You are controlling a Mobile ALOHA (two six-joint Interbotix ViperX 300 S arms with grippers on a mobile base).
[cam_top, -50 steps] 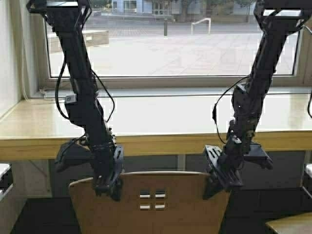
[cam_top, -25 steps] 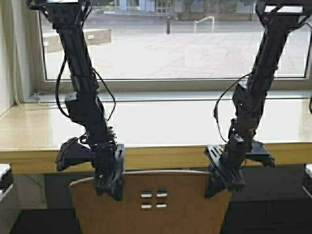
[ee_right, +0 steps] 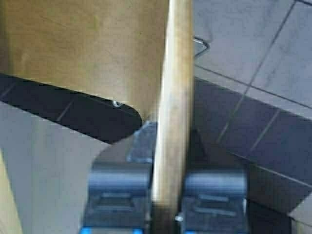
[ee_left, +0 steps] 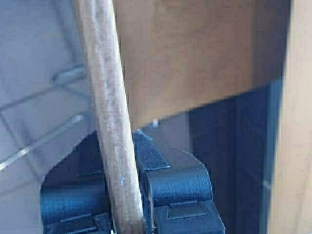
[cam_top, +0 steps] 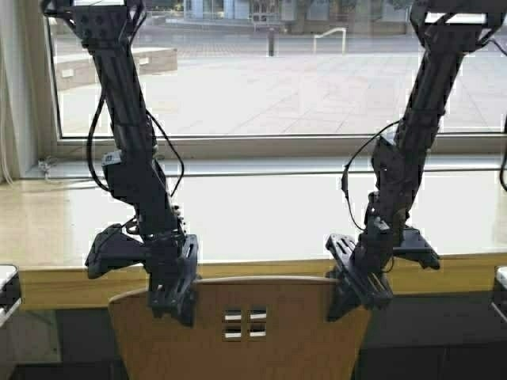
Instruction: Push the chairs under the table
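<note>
One light tan chair [cam_top: 242, 336], its back pierced by four small square cutouts, stands at the bottom centre just before the table's [cam_top: 261, 214] thick yellowish front edge. My left gripper [cam_top: 176, 297] is shut on the left part of the chair back's top edge. My right gripper [cam_top: 354, 293] is shut on the right part. In the left wrist view the back's edge [ee_left: 107, 122] runs between the black fingers [ee_left: 180, 185] of the left gripper [ee_left: 127, 195], the seat [ee_left: 195, 53] beyond. In the right wrist view the right gripper [ee_right: 168, 190] clamps the edge [ee_right: 171, 122] the same way.
A wide window [cam_top: 277, 71] with its sill runs behind the counter. White objects show at the left edge [cam_top: 6, 289] and the right edge [cam_top: 501, 281] of the high view. Dark tiled floor [ee_right: 253, 97] lies under the chair.
The robot has driven forward: table and window have dropped lower and grown nearer in the high view. The chair held by both grippers has gone with it toward the table edge.
</note>
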